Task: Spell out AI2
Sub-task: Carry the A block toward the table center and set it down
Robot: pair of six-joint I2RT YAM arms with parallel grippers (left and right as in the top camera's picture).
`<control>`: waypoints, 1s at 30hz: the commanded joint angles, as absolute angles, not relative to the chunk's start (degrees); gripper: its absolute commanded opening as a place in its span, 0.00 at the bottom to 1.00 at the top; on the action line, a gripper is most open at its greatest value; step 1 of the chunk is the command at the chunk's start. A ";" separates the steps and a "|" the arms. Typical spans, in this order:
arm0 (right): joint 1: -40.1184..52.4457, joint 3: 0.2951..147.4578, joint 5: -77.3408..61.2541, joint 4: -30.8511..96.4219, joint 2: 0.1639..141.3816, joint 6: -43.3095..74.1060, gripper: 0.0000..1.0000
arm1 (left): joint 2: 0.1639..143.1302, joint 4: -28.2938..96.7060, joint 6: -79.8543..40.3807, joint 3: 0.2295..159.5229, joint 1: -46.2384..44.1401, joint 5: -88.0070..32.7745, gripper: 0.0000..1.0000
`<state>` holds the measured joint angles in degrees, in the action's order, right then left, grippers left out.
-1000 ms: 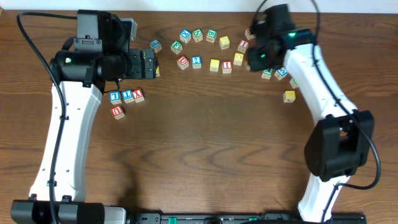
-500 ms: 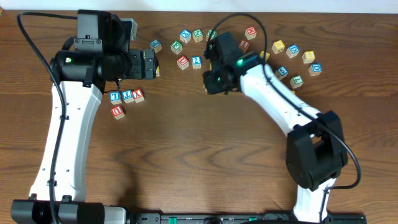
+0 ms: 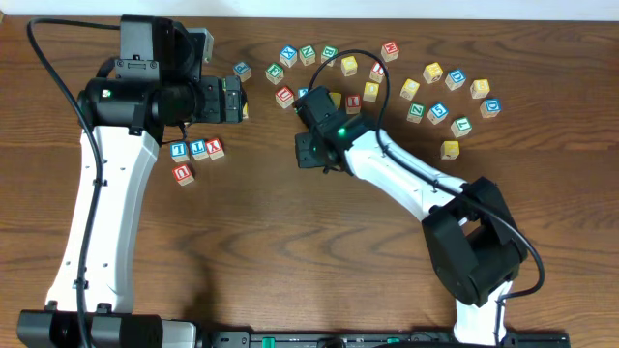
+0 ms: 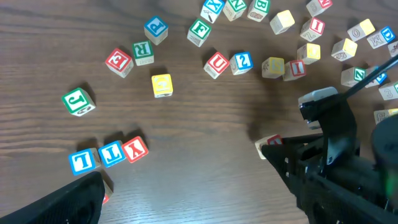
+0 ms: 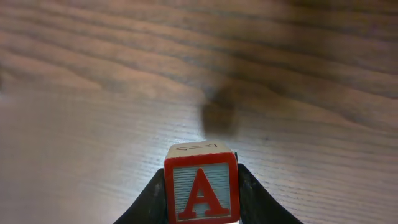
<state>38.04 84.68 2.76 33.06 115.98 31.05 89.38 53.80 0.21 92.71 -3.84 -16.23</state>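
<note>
My right gripper (image 5: 201, 194) is shut on the cube with the red "A" (image 5: 201, 186) and holds it a little above the bare wood, its shadow showing on the wood beyond it. From overhead, this gripper (image 3: 307, 153) sits mid-table and hides the cube. The left wrist view catches a corner of the "A" cube (image 4: 268, 144) in those fingers. The blue "2" cube (image 4: 242, 60) and a red "I" cube (image 4: 295, 68) lie in the back row, just behind the right arm. My left gripper (image 3: 235, 100) hovers open and empty at the back left.
An arc of several letter cubes (image 3: 308, 54) runs along the back of the table to the right. A short row of three cubes (image 3: 196, 149) with one more (image 3: 183, 174) lies at the left. A lone yellow cube (image 3: 450, 149) sits at the right.
My right arm has swung from the back right cluster leftward and toward the front, carrying the "A" cube to mid-table. The left arm has not moved.
</note>
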 commanded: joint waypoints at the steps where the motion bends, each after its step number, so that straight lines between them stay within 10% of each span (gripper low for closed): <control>1: 40.23 84.18 9.74 32.01 115.74 34.70 0.24 | 90.24 53.95 0.16 93.97 -3.60 -16.27 0.99; 30: 43.62 84.18 16.23 24.45 122.91 39.22 0.30 | 90.24 53.95 0.16 93.97 -3.60 -16.27 0.99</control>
